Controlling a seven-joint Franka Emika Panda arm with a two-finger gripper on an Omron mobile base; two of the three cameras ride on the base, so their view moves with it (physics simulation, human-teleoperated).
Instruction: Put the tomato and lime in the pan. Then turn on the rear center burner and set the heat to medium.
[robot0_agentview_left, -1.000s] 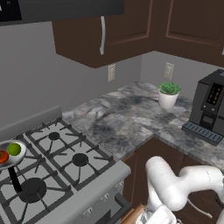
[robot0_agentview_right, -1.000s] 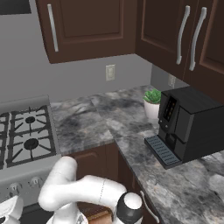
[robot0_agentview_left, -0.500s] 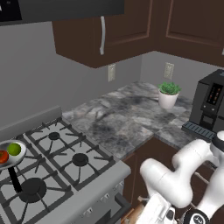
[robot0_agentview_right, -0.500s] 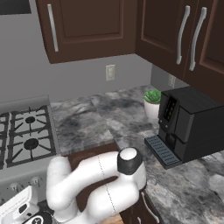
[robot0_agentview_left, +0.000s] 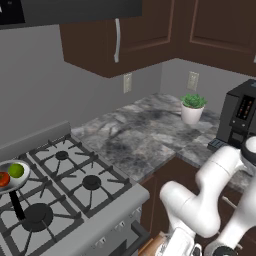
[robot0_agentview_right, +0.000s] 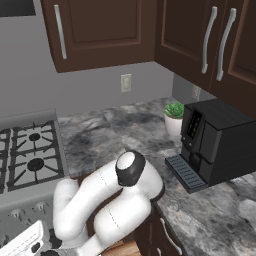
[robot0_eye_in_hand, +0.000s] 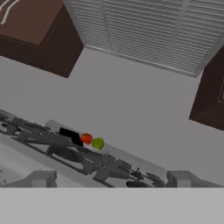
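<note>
Left base view has the white arm (robot0_agentview_left: 210, 200) reared higher than half a second ago, its elbow lifted from near the counter edge up in front of the black coffee machine (robot0_agentview_left: 240, 117); a second ago it lay folded low. In the right base view the dark joint cap (robot0_agentview_right: 129, 167) has likewise climbed and now sits above the counter's front edge. Nothing on the stove has shifted. The pan (robot0_agentview_left: 11, 177), shiny, shallow and round with a straight black handle pointing toward the stove front, sits at the left edge of that view, and inside it the tomato (robot0_agentview_left: 3, 179) and the lime (robot0_agentview_left: 16, 170) lie side by side, nearly touching. Black iron grates cover the silver stove (robot0_agentview_left: 70, 200); the rear center burner (robot0_agentview_left: 61, 155) is under the pan. The mottled grey stone counter (robot0_agentview_left: 140, 135) has broad open room between the stove and the potted plant (robot0_agentview_left: 192, 107) in its white pot. Hand view looks low across the grates, tomato (robot0_eye_in_hand: 86, 138) and lime (robot0_eye_in_hand: 98, 142) small against the grey wall under a ribbed hood. The gripper (robot0_eye_in_hand: 109, 179) shows two blurred grey tips set far apart, jaws spread, nothing between them.
</note>
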